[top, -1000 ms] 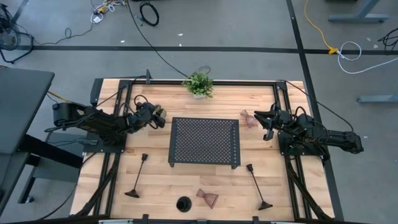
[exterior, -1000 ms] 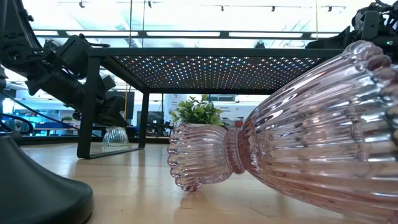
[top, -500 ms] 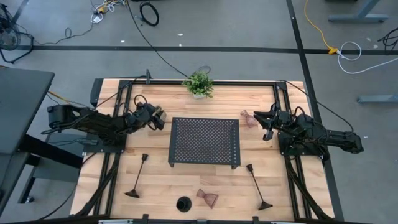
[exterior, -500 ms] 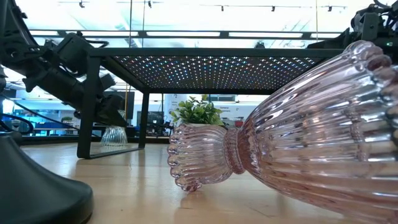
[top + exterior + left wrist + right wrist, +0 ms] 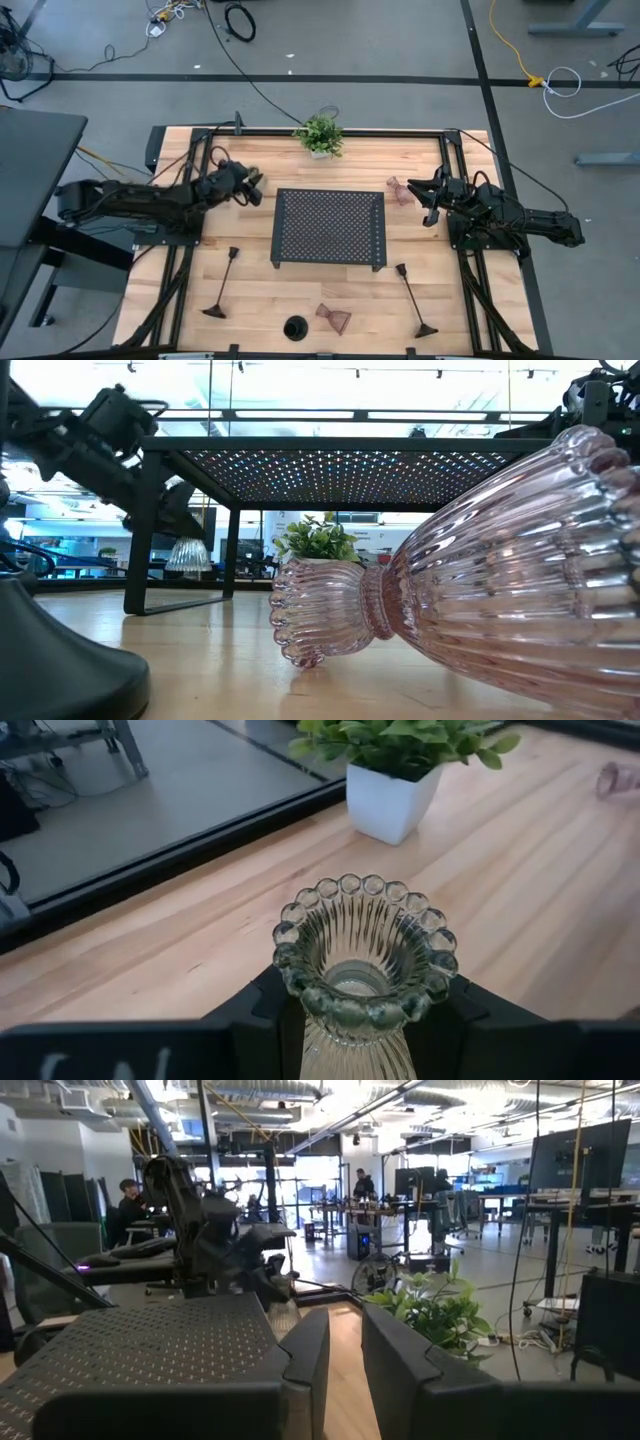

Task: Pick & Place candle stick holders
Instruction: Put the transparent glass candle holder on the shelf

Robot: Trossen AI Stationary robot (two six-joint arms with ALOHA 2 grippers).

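One greenish glass holder (image 5: 362,960) sits clamped in my left pincer (image 5: 250,186), lifted off the surface (image 5: 420,250) just left of the black tray (image 5: 328,228). My right pincer (image 5: 428,197) hovers beside a pinkish holder (image 5: 401,190), its fingers narrowly parted and holding nothing.

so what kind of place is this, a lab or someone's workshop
Most likely a robotics lab or open-plan research space. The wooden table sits on a concrete floor strewn with cables, and the right wrist view shows monitors, more workstations and people under exposed ceiling ducts.
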